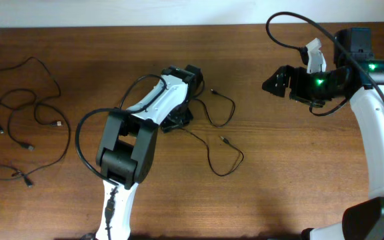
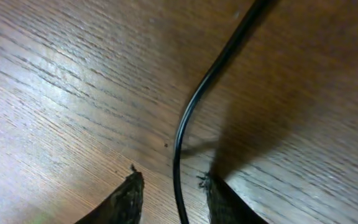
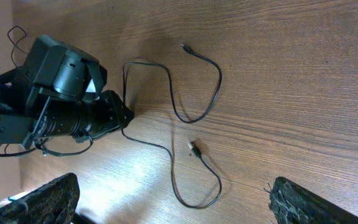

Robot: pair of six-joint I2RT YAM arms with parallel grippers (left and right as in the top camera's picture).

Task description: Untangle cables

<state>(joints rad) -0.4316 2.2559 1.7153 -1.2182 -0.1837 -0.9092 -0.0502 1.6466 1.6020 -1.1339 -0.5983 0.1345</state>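
Note:
One thin black cable (image 2: pixel 194 99) runs across the wood and passes between my left gripper's (image 2: pixel 169 177) two fingertips, with a small gap on each side, so the jaws stand narrowly open around it. From overhead, the left gripper (image 1: pixel 177 120) presses down at the table's middle, where two cable strands (image 1: pixel 234 107) (image 1: pixel 241 157) curl off to its right. More cables (image 1: pixel 57 124) lie spread at the far left. My right gripper (image 1: pixel 268 85) hovers wide open at the right, above the table; in its own view the right gripper (image 3: pixel 173 186) holds nothing, and the loops (image 3: pixel 216 68) lie below it.
The left arm's white and black links (image 1: pixel 129 143) stretch from the front edge to the middle. The right arm (image 1: pixel 379 127) stands along the right edge, with its own thick cable (image 1: pixel 292 17) arching over it. The table's far edge (image 1: pixel 179 25) meets a white wall.

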